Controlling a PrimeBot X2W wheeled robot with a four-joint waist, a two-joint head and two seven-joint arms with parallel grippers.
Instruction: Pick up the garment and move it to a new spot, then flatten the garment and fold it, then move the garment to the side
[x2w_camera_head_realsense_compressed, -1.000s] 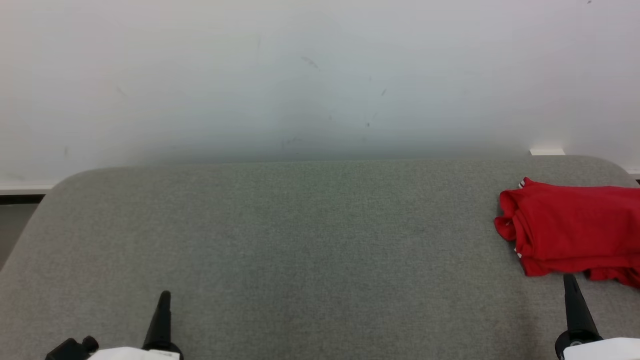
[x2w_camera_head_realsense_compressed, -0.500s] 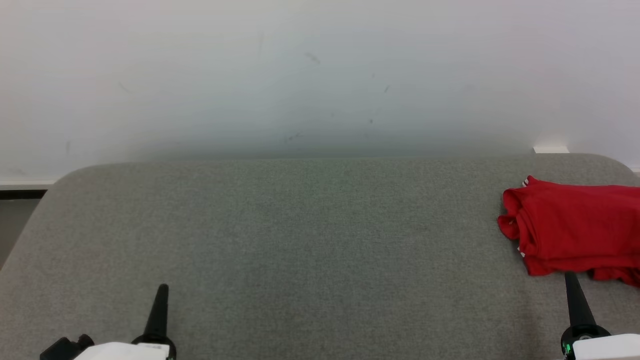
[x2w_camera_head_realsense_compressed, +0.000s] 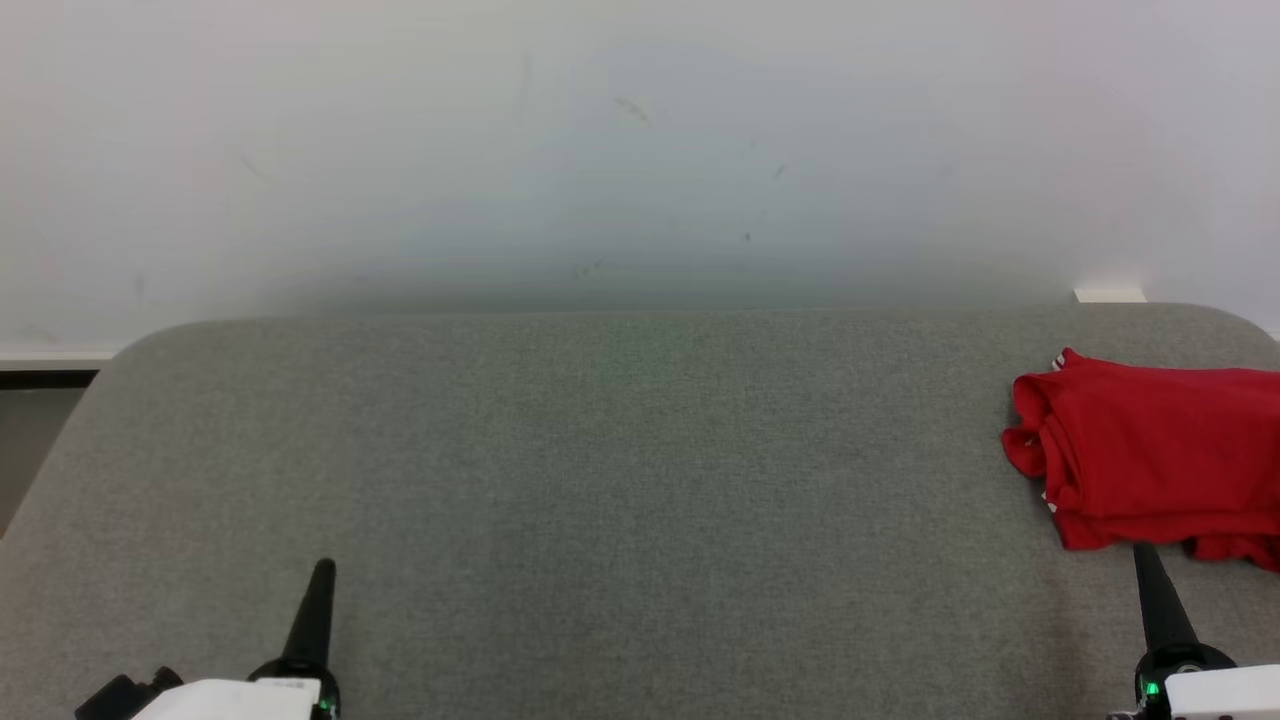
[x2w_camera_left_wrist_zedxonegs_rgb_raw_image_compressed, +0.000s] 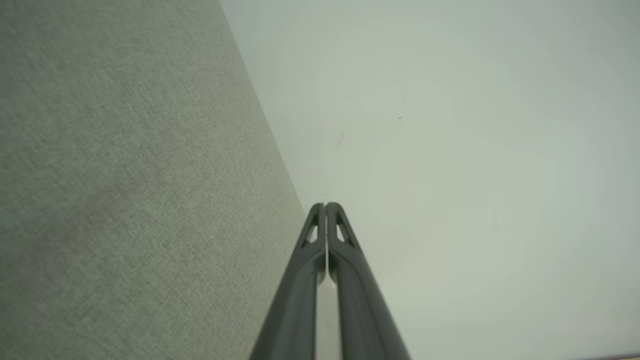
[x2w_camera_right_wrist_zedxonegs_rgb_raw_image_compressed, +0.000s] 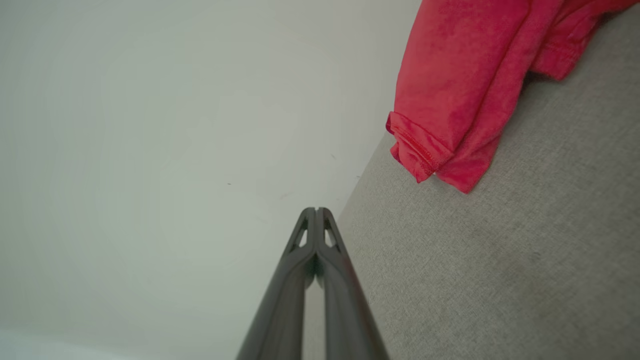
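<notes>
left side: the left gripper (x2w_camera_head_realsense_compressed: 323, 567) sits at the lower left of the head view, its two dark fingers pressed together into a single point, nothing between them. the left wrist view confirms it: fingertips meet, with only a thin seam visible along their length. the gripper is above the grey padded surface (x2w_camera_head_realsense_compressed: 600, 480), near its front edge and well apart from the clothing.

centre: the grey padded surface runs across the full width of the head view, with rounded far corners. a pale wall (x2w_camera_head_realsense_compressed: 600, 150) stands behind it, carrying a few faint scuff marks.

right side: the red garment (x2w_camera_head_realsense_compressed: 1150, 450) lies on the surface near the far right corner, folded into a compact stack of layers. its right portion is cut off by the frame edge. a small white detail shows at its far left corner. folded edges face the centre of the surface.

the right gripper (x2w_camera_head_realsense_compressed: 1143, 552) is at the lower right, fingers closed on each other and empty. its tip points at the near edge of the garment; the right wrist view shows bare surface between them, so no contact.
</notes>
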